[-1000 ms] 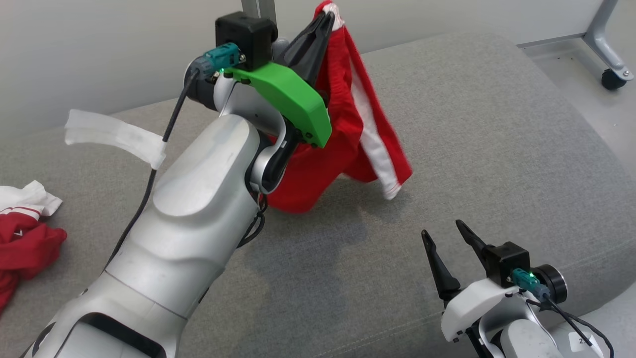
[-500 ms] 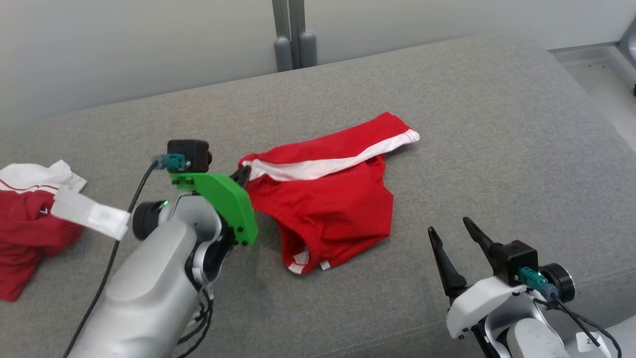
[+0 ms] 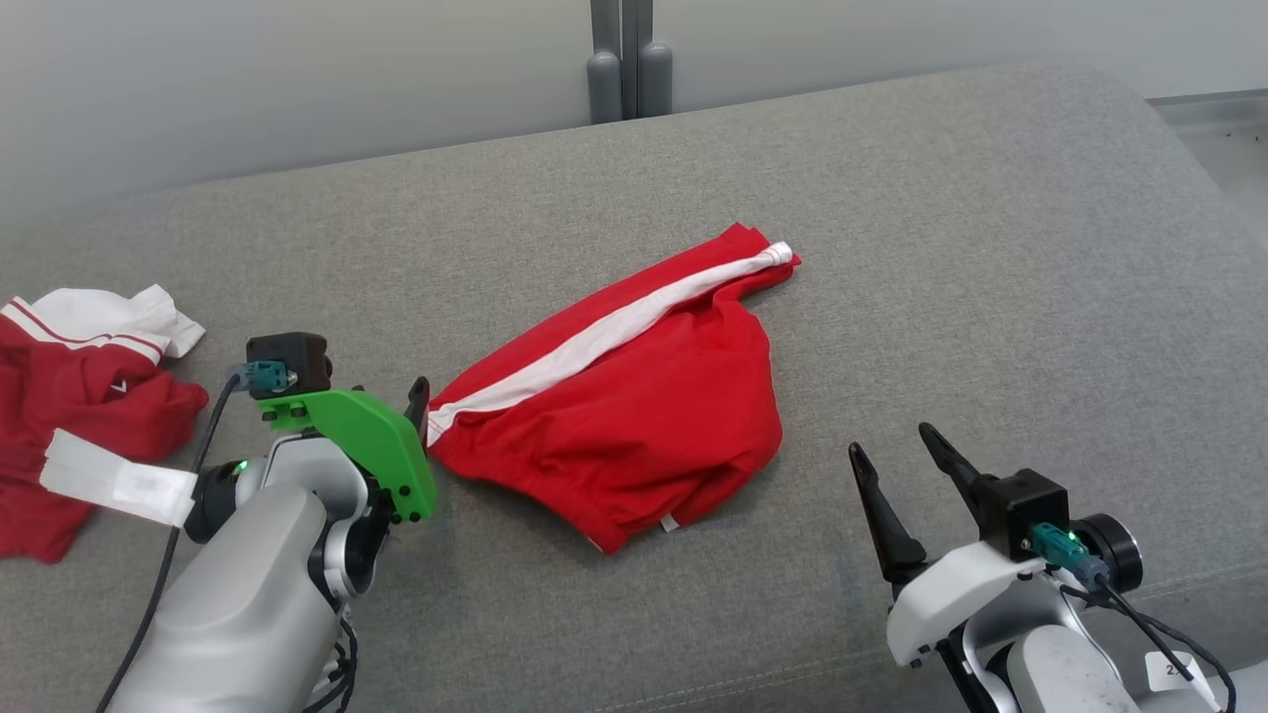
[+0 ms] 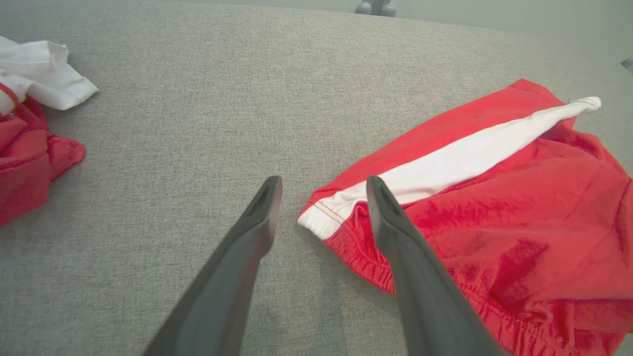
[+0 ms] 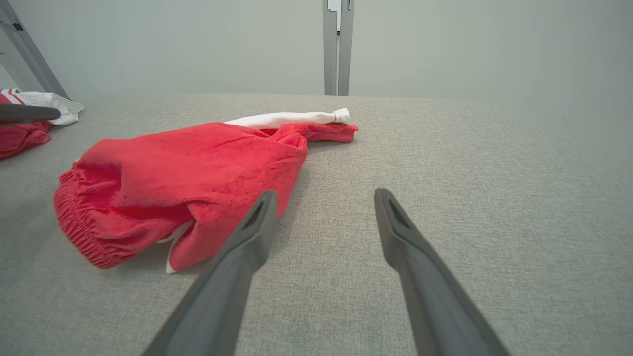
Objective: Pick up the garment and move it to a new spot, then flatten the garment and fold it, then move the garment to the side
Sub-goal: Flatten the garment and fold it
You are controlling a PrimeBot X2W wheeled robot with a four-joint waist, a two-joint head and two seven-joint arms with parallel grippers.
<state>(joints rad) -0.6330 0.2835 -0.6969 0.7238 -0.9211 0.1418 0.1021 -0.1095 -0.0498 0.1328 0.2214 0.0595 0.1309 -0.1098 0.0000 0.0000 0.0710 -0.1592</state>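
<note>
Head view cuts off one of two garments, a crumpled red-and-white cloth at its left edge; the red white-striped shorts lie on the grey fabric cushion between my left jaws and right jaws, both released.

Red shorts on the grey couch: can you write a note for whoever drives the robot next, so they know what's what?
Left gripper: open, the shorts' white-striped corner between its fingers, not gripped.
Right gripper: open, empty, hovering right of the shorts.
Red shorts: rumpled, mid grey cushion; another red-and-white garment lies far left.
Done, it seems: moving the shorts to a spot.
Left: flatten, fold, move aside.
</note>
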